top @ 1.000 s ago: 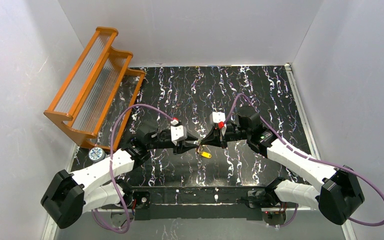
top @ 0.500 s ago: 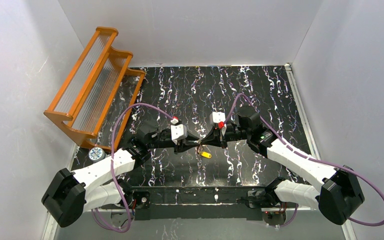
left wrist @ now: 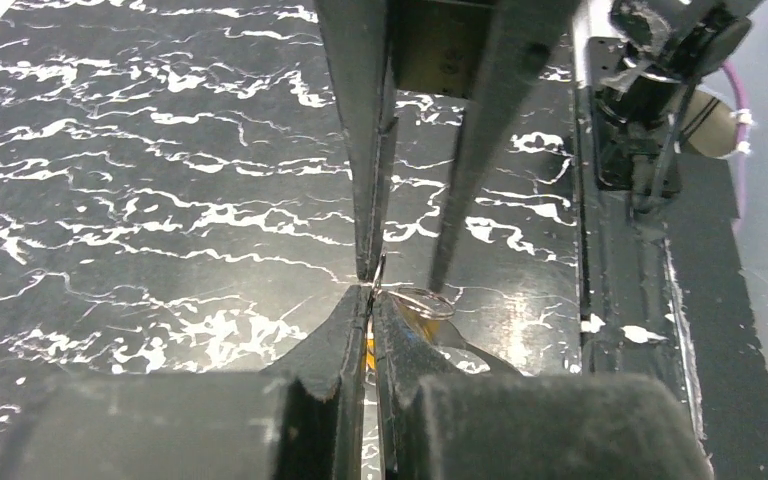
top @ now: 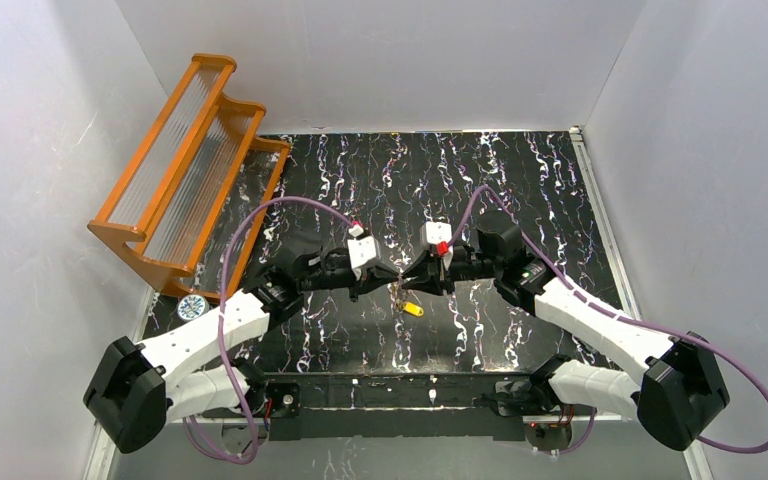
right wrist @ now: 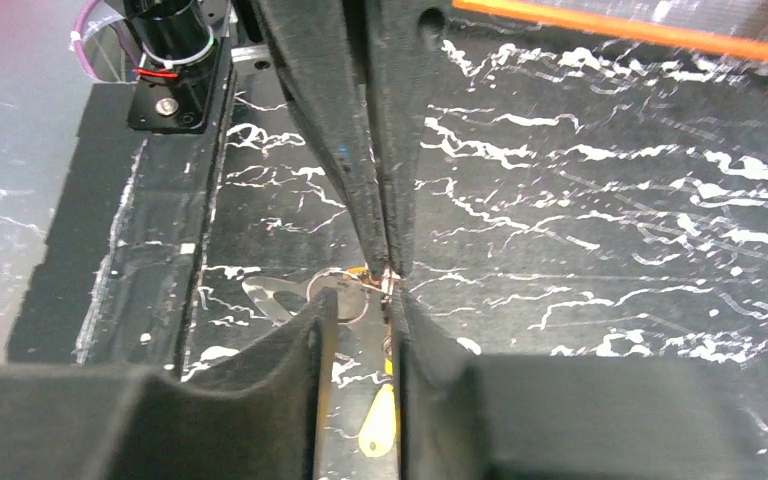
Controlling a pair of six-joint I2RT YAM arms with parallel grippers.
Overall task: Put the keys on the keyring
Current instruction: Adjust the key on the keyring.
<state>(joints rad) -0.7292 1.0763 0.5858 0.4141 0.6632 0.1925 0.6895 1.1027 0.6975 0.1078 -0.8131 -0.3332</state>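
Note:
My left gripper (top: 391,283) is shut; in the left wrist view (left wrist: 371,298) the thin metal edge of a keyring shows pinched between its fingers, at the tips. The silver keyring (left wrist: 416,300) loops out just right of those tips; it also shows in the right wrist view (right wrist: 344,294). My right gripper (top: 408,283) faces the left one tip to tip and is open (right wrist: 358,318), its fingers either side of the ring. A yellow key (top: 412,309) hangs or lies just below (right wrist: 379,421).
An orange ribbed rack (top: 185,170) stands at the back left. A small round disc (top: 193,308) lies at the mat's left edge. White walls close in the black marbled mat (top: 520,180) on three sides.
My left gripper has barely moved, still tip to tip with the right gripper. The right arm and the yellow key below have stayed put.

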